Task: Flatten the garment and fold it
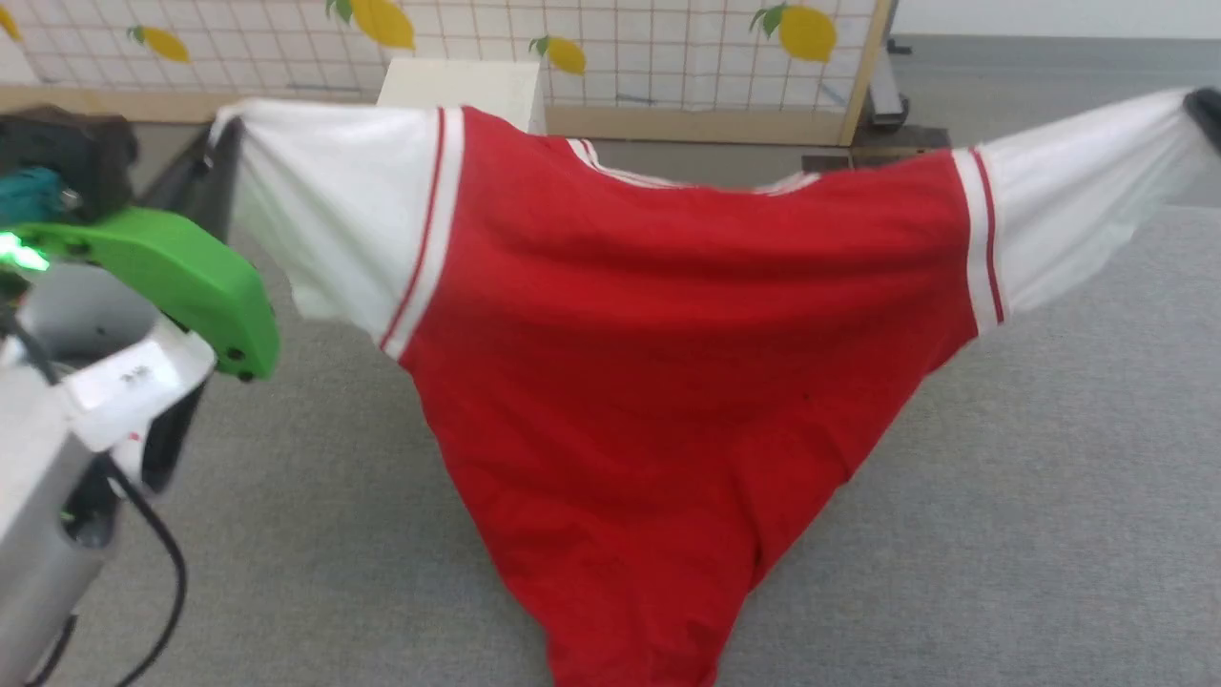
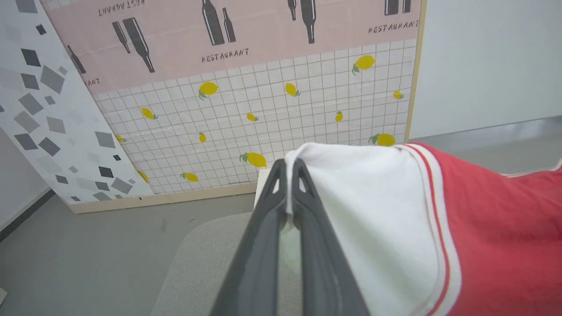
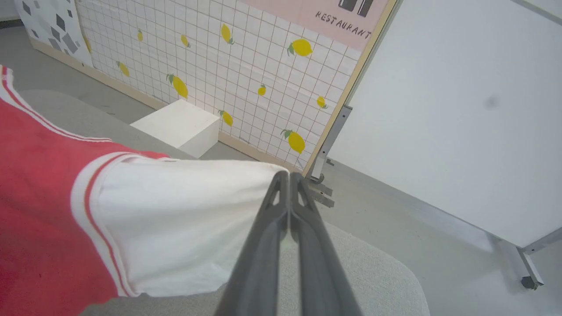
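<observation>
- Closest to us, lower left in the head view, is our left forearm [image 1: 57, 448]. It has a pale shell, a bright green cover [image 1: 181, 277] and a black cable [image 1: 167, 563] dangling off it.
- Just past that, the left claw [image 1: 227, 134] is clenched on the cuff of the left-hand sleeve [image 1: 334, 219]. In the left wrist view we see the two dark fingers [image 2: 259, 254] squeezed together with white fabric pinched at the tips.
- Then the garment [image 1: 668, 363] itself, a red tee held up in the air and stretched wide between both claws. The neckline sags in the middle and the body narrows into a V toward the bottom of the head view, over the grey table [image 1: 1049, 477]. The lower end runs out of frame, so we can't tell if it's resting on the table.
- Where red meets white on each side there's white-and-red striped trim [image 1: 983, 239].
- Behind the shirt we've got a white box [image 1: 458, 86] on the floor and a grid panel with lemons [image 1: 668, 38] printed on it.
- Over on the right, the right-hand sleeve [image 1: 1078, 210] is pulled out to the right claw [image 1: 1204, 110], which is clamped on that cuff. The right wrist view shows its fingers [image 3: 263, 254] tight together on the fabric edge.
- Far right in that wrist view is a plain white board [image 3: 461, 109] on a wheeled frame.
</observation>
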Robot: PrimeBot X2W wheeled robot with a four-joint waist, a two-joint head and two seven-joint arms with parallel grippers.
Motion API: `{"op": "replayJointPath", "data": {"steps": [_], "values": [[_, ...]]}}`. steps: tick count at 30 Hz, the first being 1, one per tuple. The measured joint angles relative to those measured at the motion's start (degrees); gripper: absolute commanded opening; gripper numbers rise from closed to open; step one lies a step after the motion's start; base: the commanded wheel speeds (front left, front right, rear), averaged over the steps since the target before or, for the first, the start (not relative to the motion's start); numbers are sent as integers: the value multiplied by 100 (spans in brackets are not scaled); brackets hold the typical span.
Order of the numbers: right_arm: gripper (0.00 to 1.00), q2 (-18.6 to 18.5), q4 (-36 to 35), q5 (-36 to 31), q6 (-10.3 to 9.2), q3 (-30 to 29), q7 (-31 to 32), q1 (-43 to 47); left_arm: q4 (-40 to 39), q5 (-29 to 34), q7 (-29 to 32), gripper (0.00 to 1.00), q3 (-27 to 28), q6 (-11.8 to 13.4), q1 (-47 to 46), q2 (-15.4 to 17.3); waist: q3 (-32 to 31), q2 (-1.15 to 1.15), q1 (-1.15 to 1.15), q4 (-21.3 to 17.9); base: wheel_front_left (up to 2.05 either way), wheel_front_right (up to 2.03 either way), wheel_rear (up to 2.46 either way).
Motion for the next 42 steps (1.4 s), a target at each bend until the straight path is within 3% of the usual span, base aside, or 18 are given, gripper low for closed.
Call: {"op": "replayJointPath", "data": {"steps": [9, 13, 19, 24, 26, 29, 34, 36, 42], "values": [[0, -335, -716, -19, 0, -325, -48, -637, -544, -16, -80, 0, 628, 2, -738, 365, 43, 0, 0, -262, 0, 0, 0], [0, -503, -860, 4, 0, -264, -36, -1006, -583, -16, -65, 0, 791, -165, -1210, 466, 236, 0, 0, -317, 0, 0, 0], [0, -988, -881, -21, 0, 219, -209, -1834, -230, 3, 237, 0, 691, -725, -2161, 513, 633, 0, 0, -384, 0, 0, 0], [0, -1124, -485, 58, 0, 850, -445, -3068, 676, 15, 481, 0, 554, -1257, -3314, 268, 1123, 0, 0, -448, 0, 0, 0], [0, -955, 208, 71, 1, 1366, -665, -4280, 1627, 174, 597, 0, 364, -1707, -4384, -55, 1577, 0, 0, -504, 0, 0, 0], [0, -694, 802, 42, 0, 1730, -878, -5123, 2388, 315, 648, 0, 258, -1944, -5196, -303, 1933, 0, 1, -548, 0, 0, 0], [0, -285, 1748, -14, 1, 2205, -1308, -6218, 3403, 669, 495, 0, 115, -2242, -6310, -645, 2497, 0, 1, -620, 0, 0, 0], [0, -58, 2463, -65, 1, 2274, -1613, -6850, 3962, 872, 274, 0, 24, -2399, -6857, -877, 2838, 0, 2, -657, 0, 0, 0], [0, 381, 3504, -123, 0, 2408, -2131, -7571, 4829, 1082, -302, 0, -36, -2540, -7489, -1205, 3359, 0, 1, -690, 0, 0, 0]]}}
